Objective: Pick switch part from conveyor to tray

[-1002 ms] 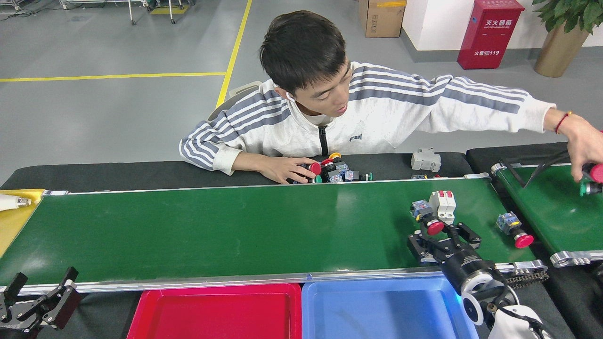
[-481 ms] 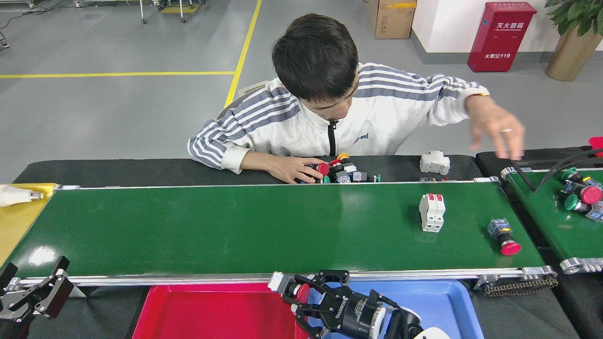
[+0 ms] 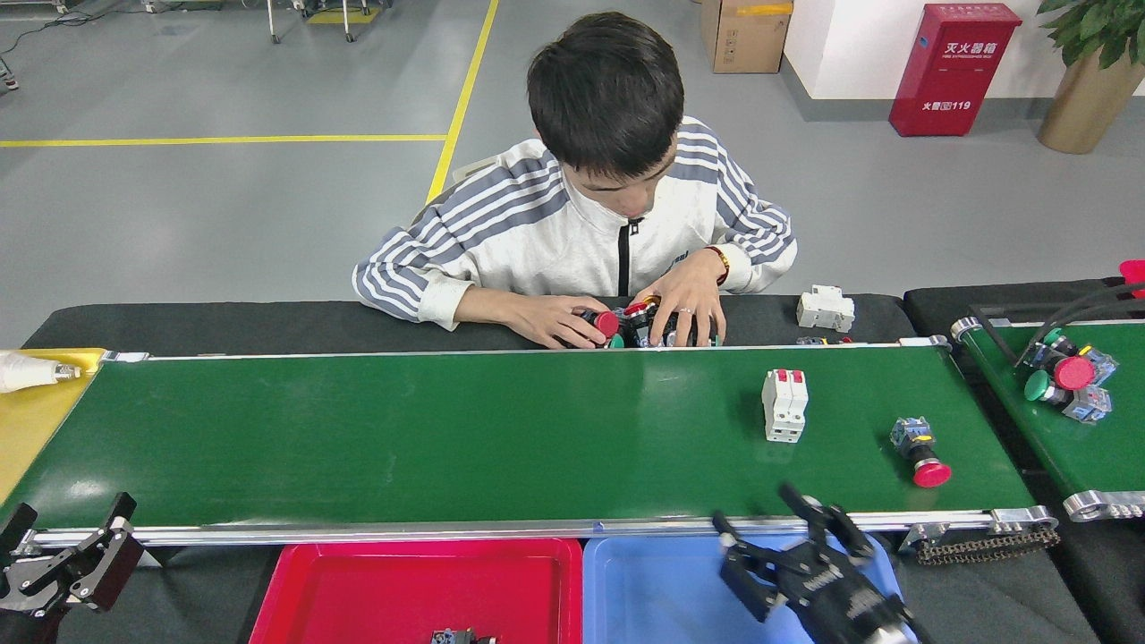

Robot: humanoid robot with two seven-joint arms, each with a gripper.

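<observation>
Far left, the left gripper [image 3: 67, 559] hangs off the near rail with its dark fingers spread and nothing between them, out of the play. Just beyond it sits a yellow surface [image 3: 27, 420] carrying a white tube-like item too small to identify. The conveyor [image 3: 402, 438] runs wide and flat, glossy dark green with a sheen, edged in silver aluminium. Below its near rail, the red tray [image 3: 295, 590] is smooth moulded plastic with a small dark part showing at its bottom edge, only partly visible; beside it the blue tray [image 3: 653, 590] looks bare where it shows. Behind the belt a person [image 3: 608, 233] in a striped top has both hands on a heap of small switch pieces. Moving right, a white breaker [image 3: 784, 405], blocky with red toggles, stands on the belt. Nearer the camera, the right gripper [image 3: 787, 546] hovers over the blue tray's far edge, fingers splayed and carrying nothing. The likely target is that breaker; the red-capped switch part [image 3: 919, 449] is lying on its side near the belt's right end: rounded mushroom cap, blue-grey squarish body. My advice: come down over the squarish body, not the slippery dome, and pinch across its flat sides. Far right, a shorter green belt [image 3: 1055, 438] holds more buttons.
</observation>
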